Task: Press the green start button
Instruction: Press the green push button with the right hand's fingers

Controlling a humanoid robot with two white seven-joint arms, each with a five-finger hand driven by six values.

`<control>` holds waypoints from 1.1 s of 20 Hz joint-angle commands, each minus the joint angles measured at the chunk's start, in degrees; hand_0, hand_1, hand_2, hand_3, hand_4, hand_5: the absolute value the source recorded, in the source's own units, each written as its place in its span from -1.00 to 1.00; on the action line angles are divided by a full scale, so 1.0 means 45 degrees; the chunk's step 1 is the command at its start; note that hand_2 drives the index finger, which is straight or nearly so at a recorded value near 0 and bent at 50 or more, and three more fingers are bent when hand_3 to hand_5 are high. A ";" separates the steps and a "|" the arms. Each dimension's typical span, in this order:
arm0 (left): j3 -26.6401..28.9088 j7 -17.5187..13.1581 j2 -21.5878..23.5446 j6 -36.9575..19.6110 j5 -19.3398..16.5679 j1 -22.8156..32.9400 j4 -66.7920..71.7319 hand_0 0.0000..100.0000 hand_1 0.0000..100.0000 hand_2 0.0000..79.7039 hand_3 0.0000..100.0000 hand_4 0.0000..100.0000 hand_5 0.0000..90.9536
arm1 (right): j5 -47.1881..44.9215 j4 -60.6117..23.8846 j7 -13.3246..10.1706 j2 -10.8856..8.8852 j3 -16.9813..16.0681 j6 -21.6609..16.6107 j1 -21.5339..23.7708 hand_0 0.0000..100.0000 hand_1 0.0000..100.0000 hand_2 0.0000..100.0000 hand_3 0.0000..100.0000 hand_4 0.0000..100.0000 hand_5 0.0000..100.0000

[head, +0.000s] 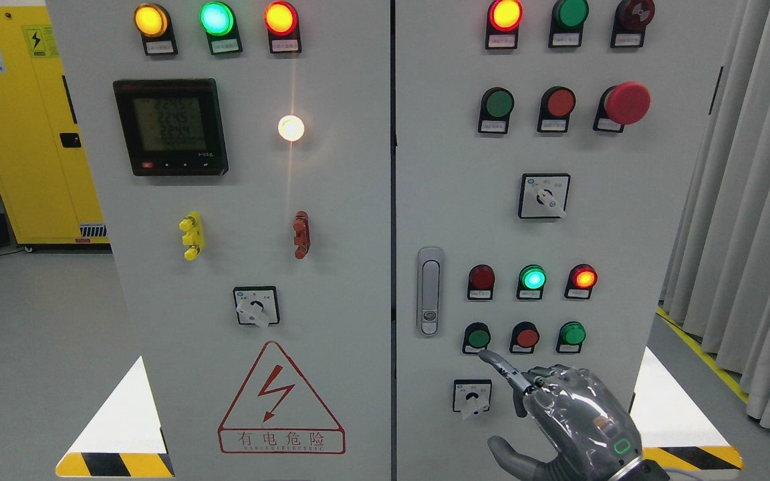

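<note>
My right hand (562,417) rises from the bottom edge in front of the right cabinet door. Its index finger (502,367) is stretched out up and to the left, the other fingers are curled, and the thumb sticks out low. The fingertip is just under the lower edge of a green push button (477,336), the left one in the lowest button row; whether it touches I cannot tell. The hand holds nothing. The left arm does not show.
Beside that button are a red button (525,336) and another green one (571,333). Above them sit three lamps, the middle one lit green (532,276). A rotary switch (472,395) lies left of the hand, and a door handle (430,290) further left. A red mushroom stop (627,103) is higher up.
</note>
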 commanded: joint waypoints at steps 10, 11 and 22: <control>-0.0012 -0.0005 -0.0114 -0.0009 0.0001 -0.0371 -0.0352 -0.76 0.11 -1.00 -1.00 -1.00 -1.00 | 0.0043 0.1824 -0.0114 0.0016 0.0408 0.0025 -0.0622 -0.19 0.18 -0.95 0.41 0.43 0.26; 0.0007 -0.0005 -0.0114 -0.0009 0.0001 -0.0371 -0.0352 -0.76 0.11 -1.00 -1.00 -1.00 -1.00 | 0.0043 0.1863 -0.0114 0.0016 0.0408 0.0025 -0.0641 -0.19 0.18 -0.95 0.41 0.43 0.26; -0.0012 -0.0005 -0.0095 -0.0009 0.0001 -0.0371 -0.0352 -0.76 0.11 -1.00 -1.00 -1.00 -1.00 | -0.0015 0.1883 -0.0114 0.0016 0.0349 0.0279 -0.0934 -0.19 0.17 -0.96 0.40 0.42 0.26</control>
